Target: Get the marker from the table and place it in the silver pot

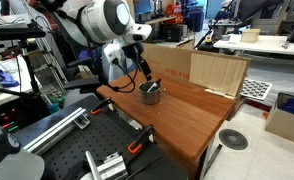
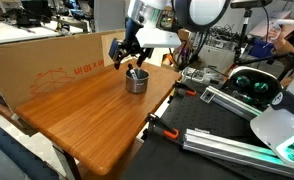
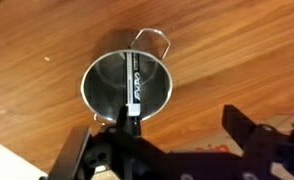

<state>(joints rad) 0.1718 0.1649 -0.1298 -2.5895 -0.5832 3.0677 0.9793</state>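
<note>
The silver pot (image 3: 127,85) stands on the reddish-brown table (image 3: 227,60), its wire handle pointing away. The black marker (image 3: 132,88) with white lettering lies inside the pot, leaning on the rim nearest me. Its near end is beside my left finger. My gripper (image 3: 180,120) hangs just above the pot's near rim with its fingers wide apart, open. In both exterior views the gripper (image 1: 140,72) (image 2: 133,60) is directly over the pot (image 1: 150,95) (image 2: 136,83) near the table's far end. The marker shows plainly there.
Upright cardboard (image 2: 57,60) and light-wood boards (image 1: 219,70) line the table's back edges. Clamps (image 2: 167,128) (image 1: 137,147) grip the edge of the black board beside the table. Metal rails and equipment (image 1: 57,125) lie beside the table. The rest of the tabletop (image 2: 87,120) is bare wood.
</note>
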